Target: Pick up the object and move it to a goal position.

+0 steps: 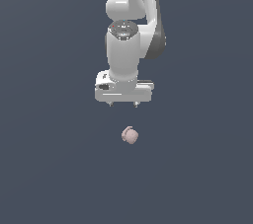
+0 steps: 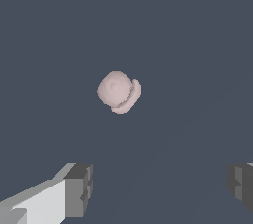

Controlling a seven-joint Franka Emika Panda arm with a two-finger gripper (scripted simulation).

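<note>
The object (image 1: 130, 135) is a small pale pink roundish lump with a little curved ridge on one side, lying on the plain dark grey surface. My white gripper (image 1: 123, 104) hangs above it and slightly toward the exterior view's left, with a clear gap between fingertips and lump. The jaws stand wide apart and hold nothing. In the wrist view the object (image 2: 118, 92) lies ahead of the gripper (image 2: 160, 188), between the lines of the two grey fingertips (image 2: 79, 188) but apart from them.
The white arm (image 1: 133, 16) rises out of the top of the exterior view. Nothing else stands on the dark grey surface (image 1: 49, 168).
</note>
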